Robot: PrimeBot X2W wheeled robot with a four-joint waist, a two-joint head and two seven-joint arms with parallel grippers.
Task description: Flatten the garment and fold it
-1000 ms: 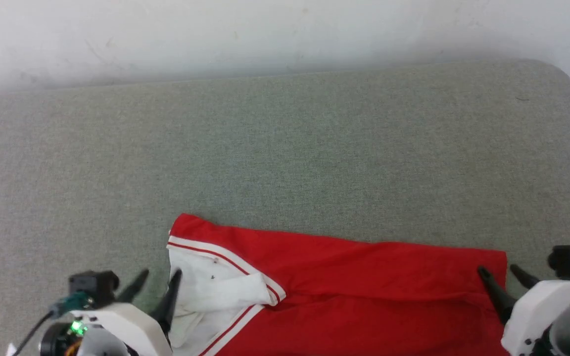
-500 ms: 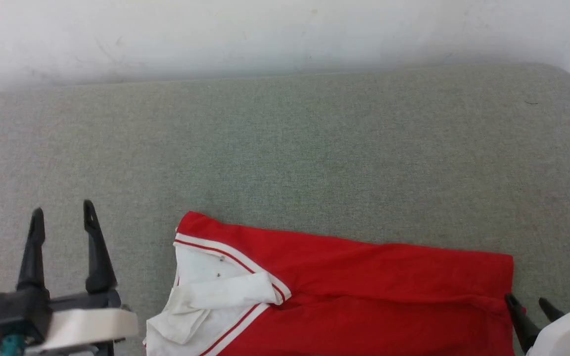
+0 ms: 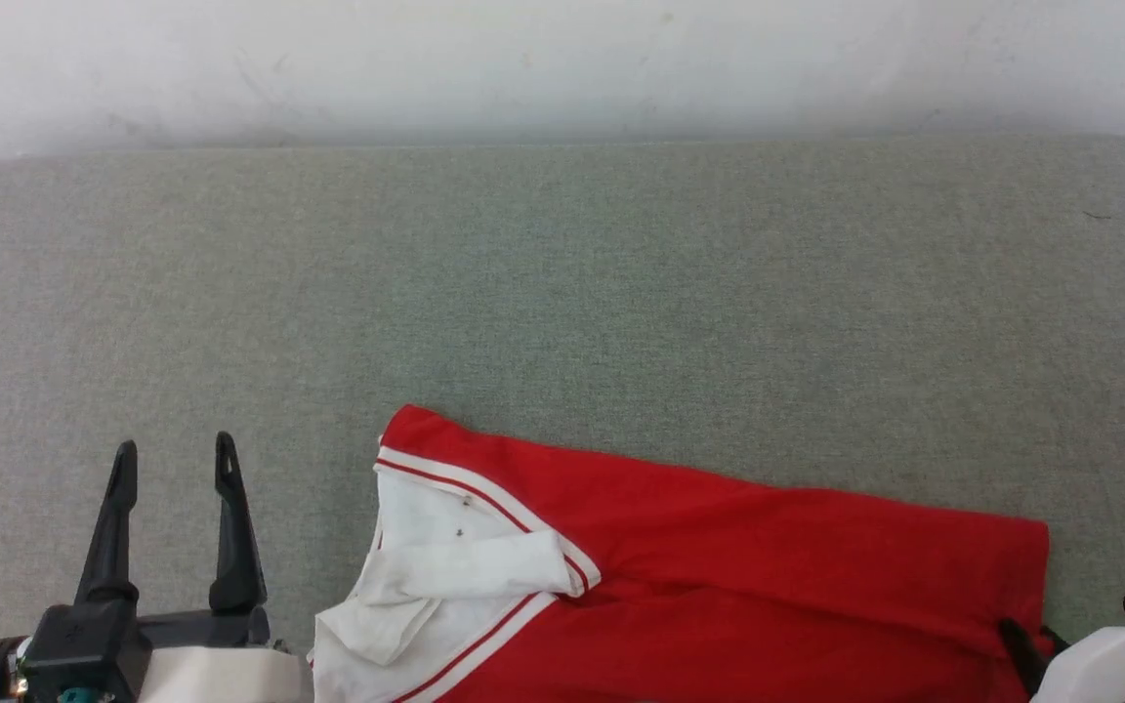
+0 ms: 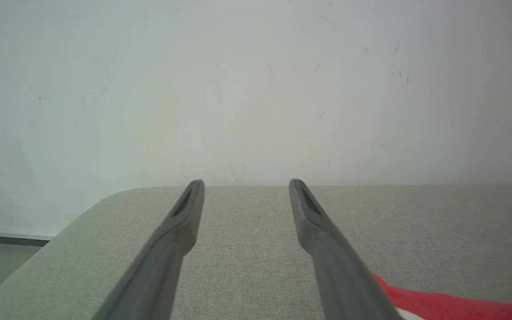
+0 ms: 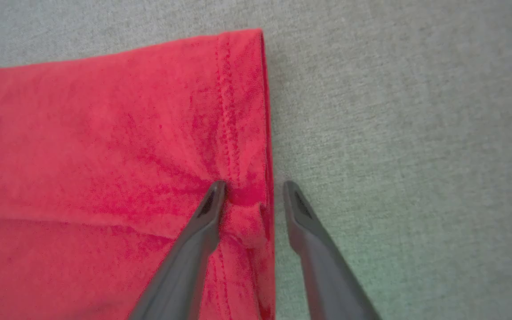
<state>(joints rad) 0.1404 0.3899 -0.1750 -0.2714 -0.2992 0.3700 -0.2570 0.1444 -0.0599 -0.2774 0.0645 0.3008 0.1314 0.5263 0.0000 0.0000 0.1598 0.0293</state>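
Observation:
The red garment (image 3: 768, 576) lies on the table along the head view's bottom edge, its white sleeve (image 3: 445, 571) with red-and-white stripes crumpled at its left end. No print shows. My left gripper (image 3: 172, 449) stands open left of the sleeve, apart from it, nothing between its fingers; in the left wrist view the left gripper (image 4: 242, 184) points at the wall, red cloth (image 4: 438, 304) at lower right. My right gripper (image 5: 254, 184) is open astride the garment's (image 5: 105, 133) right hem, one fingertip (image 5: 215, 195) pressing the bunched cloth, the other on the table.
The grey-green padded table (image 3: 562, 293) stretches far ahead of the garment, with rounded far corners. A white wall (image 3: 562, 59) rises right behind its far edge. In the left wrist view the table's left corner (image 4: 87, 209) drops off to the floor.
The camera has shifted, sliding the whole picture right. My left gripper has drawn away from the sleeve to the left and now points forward. My right gripper sits lower at the hem.

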